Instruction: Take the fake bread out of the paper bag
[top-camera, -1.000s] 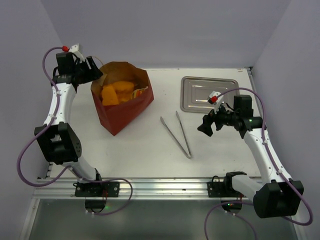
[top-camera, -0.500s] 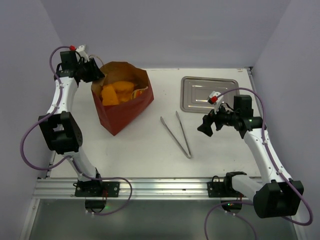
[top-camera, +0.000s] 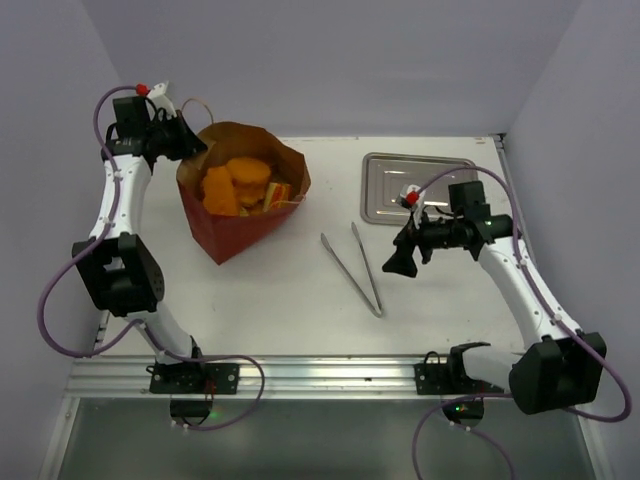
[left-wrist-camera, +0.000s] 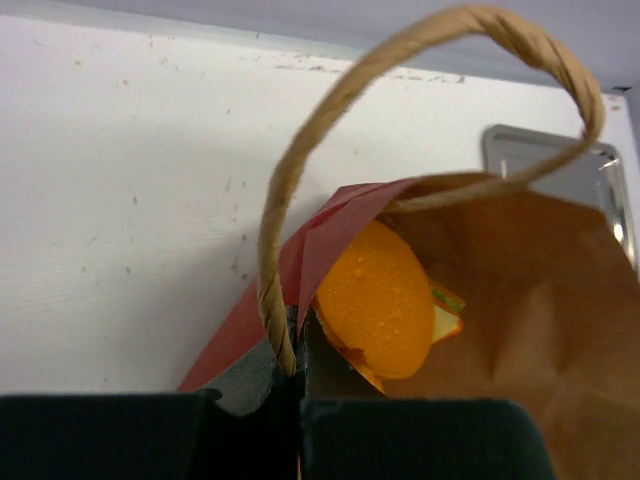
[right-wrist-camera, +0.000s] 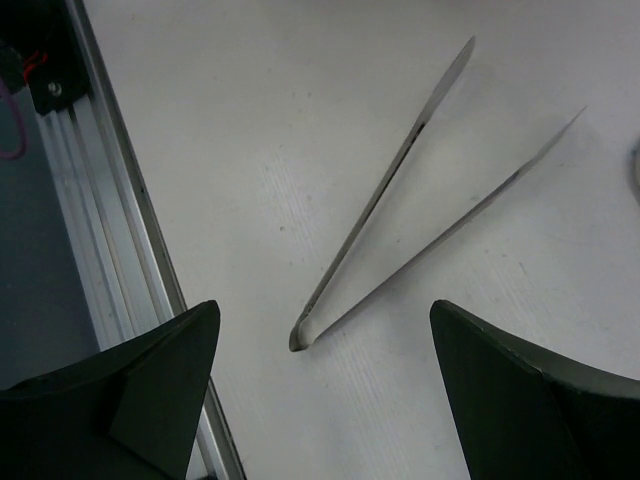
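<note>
The dark red paper bag (top-camera: 238, 222) stands open at the back left, with several orange fake breads (top-camera: 240, 180) inside. My left gripper (top-camera: 190, 147) is shut on the bag's left rim at the foot of a looped handle (left-wrist-camera: 330, 110). The left wrist view shows its jaws (left-wrist-camera: 298, 345) pinched together on the red rim, an orange bread (left-wrist-camera: 378, 300) just beyond against the brown inside (left-wrist-camera: 530, 300). My right gripper (top-camera: 396, 262) hovers open to the right of the metal tongs (top-camera: 356, 268). In the right wrist view the tongs' hinge end (right-wrist-camera: 305, 335) lies on the table between its fingers.
A flat silver tray (top-camera: 385, 200) lies at the back right, behind the right arm. The aluminium rail (right-wrist-camera: 110, 200) runs along the table's near edge. Purple walls close in the back and both sides.
The left gripper has closed on the bag's rim, and the bag's mouth has shifted a little. The right arm has moved left and down toward the tongs.
</note>
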